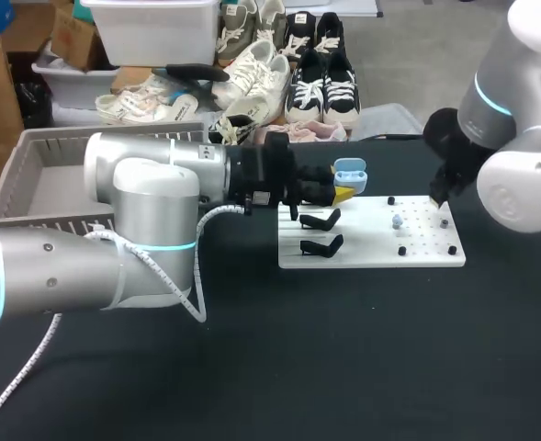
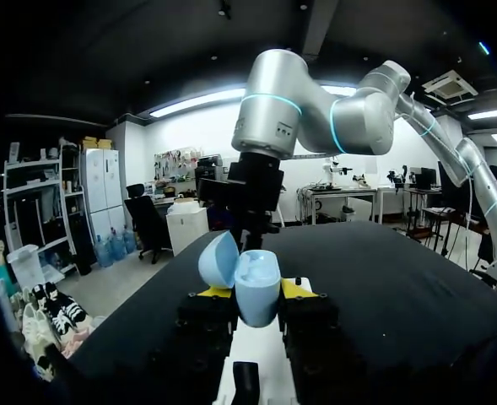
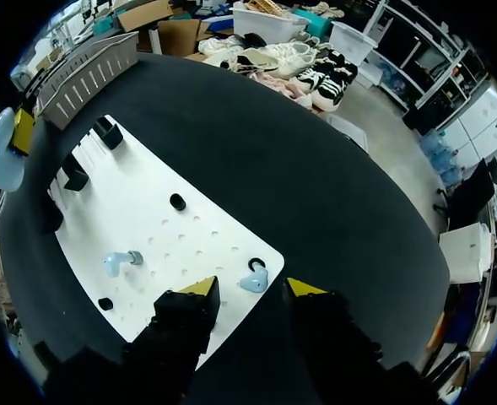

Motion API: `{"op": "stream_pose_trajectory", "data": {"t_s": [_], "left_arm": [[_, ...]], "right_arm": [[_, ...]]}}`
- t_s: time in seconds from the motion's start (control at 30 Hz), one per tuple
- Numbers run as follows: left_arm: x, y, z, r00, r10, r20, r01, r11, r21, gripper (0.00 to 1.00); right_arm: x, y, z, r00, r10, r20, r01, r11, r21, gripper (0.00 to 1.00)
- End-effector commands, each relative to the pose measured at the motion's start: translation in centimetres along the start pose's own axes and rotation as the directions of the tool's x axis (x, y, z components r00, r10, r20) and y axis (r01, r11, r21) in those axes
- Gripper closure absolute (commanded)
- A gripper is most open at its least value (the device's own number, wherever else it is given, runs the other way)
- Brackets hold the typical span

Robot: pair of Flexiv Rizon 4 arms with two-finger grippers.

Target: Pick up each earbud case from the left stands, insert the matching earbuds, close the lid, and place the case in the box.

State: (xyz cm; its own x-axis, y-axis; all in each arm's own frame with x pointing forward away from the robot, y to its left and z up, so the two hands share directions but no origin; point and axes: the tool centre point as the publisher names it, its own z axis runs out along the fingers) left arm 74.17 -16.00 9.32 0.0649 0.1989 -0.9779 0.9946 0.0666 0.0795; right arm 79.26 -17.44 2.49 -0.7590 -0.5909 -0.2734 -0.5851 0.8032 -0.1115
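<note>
**One open case held, two earbuds loose on the board**

One pale-blue earbud case [image 2: 258, 274] sits upright between the yellow tips of the left gripper [image 2: 256, 297]. It is pinched from both sides low on its body, with its lid [image 2: 218, 257] hinged open, over the stand end of the white board [image 1: 371, 253].

It looks like a small, light, hard plastic shell, smooth and rounded, so probably slippery. A hold on the flanks below the hinge seems right, since it leaves the mouth free. The lid is likely the weak part and wants a gentle press.

The earbuds look smaller and glossier. One earbud [image 3: 254, 281] lies at the board's edge just ahead of the right gripper [image 3: 250, 295], whose fingers stand apart with nothing in them. The second earbud [image 3: 120, 261] lies further in on the board. Each would best be nipped across its body.

Black pegs [image 3: 177, 202] dot the board, and one just beside the nearer earbud could foul a fingertip. Two black stands [image 1: 321, 220] sit on the board below the held case. The grey basket [image 1: 13, 175] is behind the left arm.
</note>
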Motion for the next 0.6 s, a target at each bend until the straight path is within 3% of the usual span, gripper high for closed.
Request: {"op": "stream_pose_trajectory", "data": {"t_s": [0.03,0.23,0.6], "left_arm": [[0.05,0.02,0.01,1.000,0.001,0.002,-0.001,1.000,0.000,1.00],[0.05,0.02,0.01,1.000,0.001,0.002,-0.001,1.000,0.000,1.00],[0.05,0.02,0.01,1.000,0.001,0.002,-0.001,1.000,0.000,1.00]], "right_arm": [[-0.22,0.20,-0.03,1.000,0.015,-0.003,-0.015,1.000,0.002,0.55],[-0.05,0.59,-0.05,0.998,0.059,0.015,-0.059,0.998,-0.007,0.50],[0.16,0.44,0.25,0.992,0.125,0.017,-0.125,0.992,-0.004,0.54]]}}
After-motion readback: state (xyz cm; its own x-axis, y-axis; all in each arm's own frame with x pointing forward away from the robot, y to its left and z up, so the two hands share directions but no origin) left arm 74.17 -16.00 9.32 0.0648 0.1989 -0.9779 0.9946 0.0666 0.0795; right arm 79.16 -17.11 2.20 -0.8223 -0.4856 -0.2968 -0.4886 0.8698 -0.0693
